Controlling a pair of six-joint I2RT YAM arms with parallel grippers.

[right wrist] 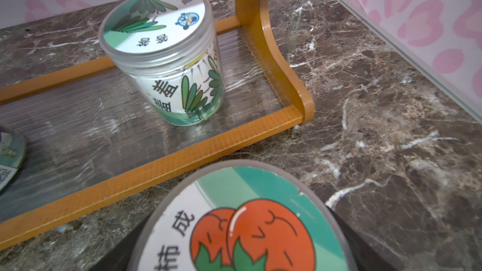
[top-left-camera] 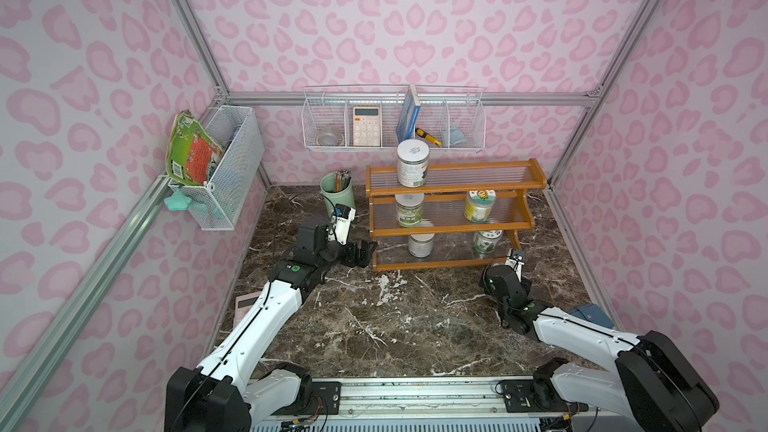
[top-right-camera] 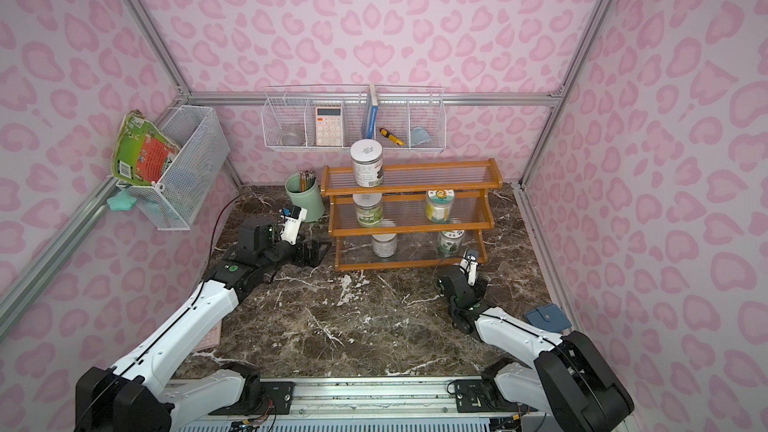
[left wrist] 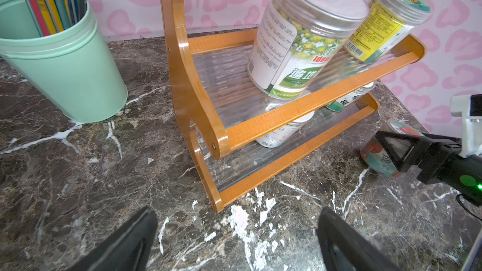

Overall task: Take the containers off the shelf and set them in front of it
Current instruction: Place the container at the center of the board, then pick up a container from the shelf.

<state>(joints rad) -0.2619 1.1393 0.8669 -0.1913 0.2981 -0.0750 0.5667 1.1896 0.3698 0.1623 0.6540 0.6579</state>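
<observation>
In both top views the three-tier orange-brown wooden shelf with clear ribbed panels (top-left-camera: 449, 190) carries five labelled clear plastic jars (top-left-camera: 412, 162). The left gripper (top-left-camera: 365, 253) hangs at its end, the right gripper (top-left-camera: 514, 258) low off the opposite front corner.

Left wrist view: the left gripper's jaws stand spread wide and empty, the shelf straight ahead of them. Beyond, the right gripper straddles a short clear jar with an orange-fruit lid (left wrist: 375, 152), standing on the dark marble table (left wrist: 78, 178) in front of the shelf.

Right wrist view: that lid fills the gap between the black fingers (right wrist: 365, 256); whether the pads press it or stand clear I cannot tell. Ahead of this gripper a leaf-lidded clear jar (right wrist: 167, 61) sits on the lowest tier.

The jars look light, stiff and smooth, probably slippery: pinch each across its labelled body below the lid
</observation>
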